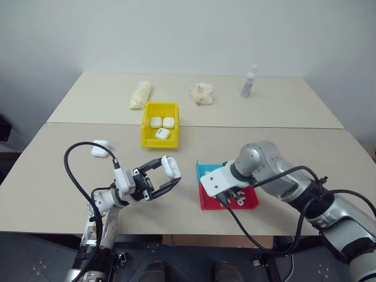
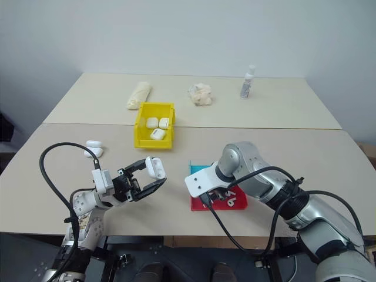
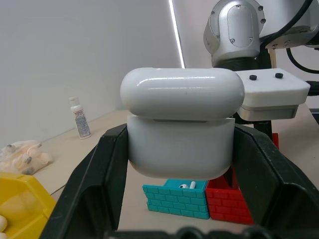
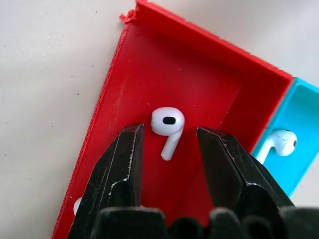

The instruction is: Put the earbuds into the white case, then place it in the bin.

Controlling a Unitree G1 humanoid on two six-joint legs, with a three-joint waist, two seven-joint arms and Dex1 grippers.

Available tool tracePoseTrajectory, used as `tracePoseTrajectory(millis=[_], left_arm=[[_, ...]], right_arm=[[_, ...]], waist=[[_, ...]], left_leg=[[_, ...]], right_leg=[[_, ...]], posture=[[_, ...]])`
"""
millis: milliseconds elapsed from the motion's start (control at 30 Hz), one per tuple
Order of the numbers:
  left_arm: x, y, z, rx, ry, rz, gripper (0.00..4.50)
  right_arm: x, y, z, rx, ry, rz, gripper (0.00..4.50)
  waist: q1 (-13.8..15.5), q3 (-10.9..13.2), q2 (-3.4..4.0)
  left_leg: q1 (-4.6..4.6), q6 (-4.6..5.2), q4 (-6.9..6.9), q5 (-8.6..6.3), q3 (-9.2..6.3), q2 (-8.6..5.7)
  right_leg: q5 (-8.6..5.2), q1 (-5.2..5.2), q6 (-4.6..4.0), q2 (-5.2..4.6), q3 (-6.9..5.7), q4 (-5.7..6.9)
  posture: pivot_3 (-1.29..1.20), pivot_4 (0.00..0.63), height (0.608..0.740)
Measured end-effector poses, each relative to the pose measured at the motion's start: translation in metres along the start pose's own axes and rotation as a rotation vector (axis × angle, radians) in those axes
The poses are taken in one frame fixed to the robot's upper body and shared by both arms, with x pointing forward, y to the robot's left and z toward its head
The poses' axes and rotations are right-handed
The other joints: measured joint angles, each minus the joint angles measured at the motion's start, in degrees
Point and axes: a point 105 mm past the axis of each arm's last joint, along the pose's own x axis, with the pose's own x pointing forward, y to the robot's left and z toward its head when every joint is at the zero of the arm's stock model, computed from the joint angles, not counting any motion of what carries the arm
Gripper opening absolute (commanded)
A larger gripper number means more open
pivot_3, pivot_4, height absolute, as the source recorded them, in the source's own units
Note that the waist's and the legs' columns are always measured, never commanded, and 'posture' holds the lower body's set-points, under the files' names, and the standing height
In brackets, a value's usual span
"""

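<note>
two claws, left to right. your left gripper (image 1: pixel 169 176) is clamped on the white case (image 1: pixel 171 167), glossy, rounded, lid up, held above the table near the tray. the yellow bin (image 1: pixel 148 132), hard plastic with cases already inside, sits well behind it. your right gripper (image 4: pixel 169 149) points down into the red tray (image 4: pixel 209 74), fingers partly spread either side of one earbud (image 4: pixel 168 122); its stem runs toward the claw, so the right arm is nearer. another earbud (image 4: pixel 281 142) lies in the blue half.
</note>
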Motion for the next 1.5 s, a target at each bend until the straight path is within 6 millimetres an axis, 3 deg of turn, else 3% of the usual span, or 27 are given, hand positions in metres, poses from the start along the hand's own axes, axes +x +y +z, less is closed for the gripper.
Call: tracePoseTrajectory(millis=[633, 733, 1000, 1067, 1500], left_arm=[[-0.0006, -0.0029, -0.0001, 0.012, 0.015, 0.001, 2.79], [-0.0006, -0.0031, -0.0002, 0.012, 0.015, 0.0, 2.79], [-0.0015, -0.0057, -0.0021, 0.001, 0.019, 0.006, 2.79], [-0.0015, -0.0055, -0.0021, 0.001, 0.02, 0.007, 2.79], [0.0022, -0.0046, -0.0005, 0.0, 0.001, 0.01, 2.79]], right_arm=[[0.0033, -0.0026, 0.0013, -0.026, -0.014, -0.003, 2.08], [0.0037, -0.003, 0.0009, -0.025, -0.018, -0.004, 1.54], [0.0041, -0.004, 0.0003, -0.043, -0.014, -0.018, 1.54], [0.0042, -0.0039, -0.0001, -0.042, -0.014, -0.018, 1.17], [0.0023, -0.0025, -0.0017, -0.02, -0.015, -0.043, 1.17]], waist=[[-0.01, -0.01, 0.01], [-0.01, -0.01, 0.01], [-0.01, -0.01, 0.02], [-0.01, -0.01, 0.02], [0.04, -0.02, 0.02]], left_leg=[[0.06, 0.0, 0.0, 0.0, 0.0, 0.01], [0.06, 0.0, 0.0, 0.0, 0.0, 0.01], [0.08, 0.0, 0.0, 0.0, 0.0, 0.01], [0.09, 0.0, 0.0, 0.0, 0.0, 0.01], [0.09, 0.0, 0.0, 0.0, 0.0, 0.01]], right_leg=[[0.0, 0.05, 0.0, 0.01, 0.0, 0.01], [0.0, 0.05, 0.0, 0.01, 0.0, 0.01], [0.0, 0.06, 0.0, 0.01, 0.0, 0.02], [0.0, 0.07, 0.0, 0.01, 0.0, 0.02], [0.0, 0.09, 0.0, 0.01, 0.0, 0.01]], posture=[[0.0, 0.15, 0.74], [0.0, 0.15, 0.74], [0.0, 0.15, 0.74], [0.0, 0.15, 0.74], [0.0, 0.15, 0.74]])
